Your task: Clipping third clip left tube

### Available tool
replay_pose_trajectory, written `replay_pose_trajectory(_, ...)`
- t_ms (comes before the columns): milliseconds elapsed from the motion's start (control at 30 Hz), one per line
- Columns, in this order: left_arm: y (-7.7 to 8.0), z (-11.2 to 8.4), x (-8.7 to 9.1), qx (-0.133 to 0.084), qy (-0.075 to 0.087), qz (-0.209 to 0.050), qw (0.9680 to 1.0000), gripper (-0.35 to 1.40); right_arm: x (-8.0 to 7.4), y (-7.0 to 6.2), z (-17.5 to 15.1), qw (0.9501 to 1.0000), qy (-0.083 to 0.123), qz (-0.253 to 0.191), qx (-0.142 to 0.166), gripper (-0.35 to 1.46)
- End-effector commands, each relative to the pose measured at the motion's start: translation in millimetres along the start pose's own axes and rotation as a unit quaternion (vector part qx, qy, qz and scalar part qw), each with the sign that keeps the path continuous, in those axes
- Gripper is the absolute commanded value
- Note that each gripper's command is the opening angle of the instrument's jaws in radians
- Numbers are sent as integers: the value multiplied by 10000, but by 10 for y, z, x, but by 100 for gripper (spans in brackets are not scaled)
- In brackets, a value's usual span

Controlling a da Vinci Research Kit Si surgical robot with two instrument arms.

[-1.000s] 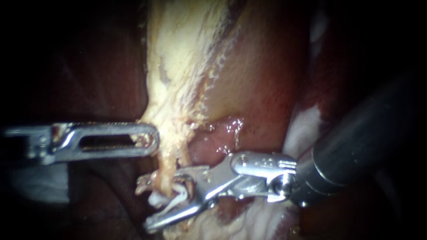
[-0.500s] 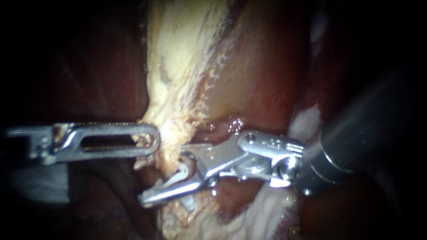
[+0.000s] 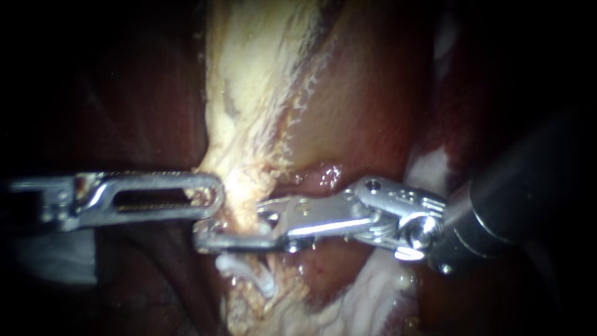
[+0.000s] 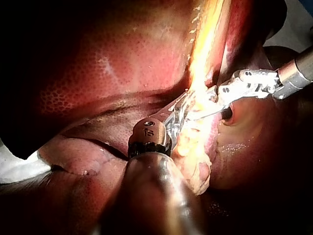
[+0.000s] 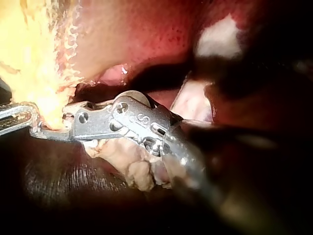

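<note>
A pale yellowish tube [image 3: 244,214] runs down from the fatty strip on the gallbladder [image 3: 348,106]. My right instrument [image 3: 233,227] comes in from the right. Its jaws lie nearly together across the tube, one on each side, and squeeze it. Just below them, white clips [image 3: 249,277] sit on the same tube. My left instrument [image 3: 214,194] comes in level from the left, its slotted jaws shut on the pale tissue at the tube's edge. The right wrist view shows my right instrument [image 5: 46,128] biting into the yellow strand. In the left wrist view my left instrument [image 4: 183,110] holds that strand.
Dark red liver [image 3: 143,106] lies behind and left of the strand. White gauze [image 3: 429,168] shows at the right beside my right instrument's dark shaft [image 3: 528,186]. More pale fat [image 3: 367,305] lies under that shaft.
My right instrument's jaws have moved up along the tube from the white clips and gone from wide open to nearly together around it. My left instrument has held still.
</note>
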Motion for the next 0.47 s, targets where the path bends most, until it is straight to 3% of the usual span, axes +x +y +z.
replay_pose_trajectory(33, 0, 0, 0, 3, 2, 2, 10000, -35, -1, 1, 1, 10000, -73, -7, -5, -35)
replay_pose_trajectory(467, 1, 1, -1, 5, 3, 4, 10000, -35, -4, 5, 2, 9999, -139, -12, 54, -35)
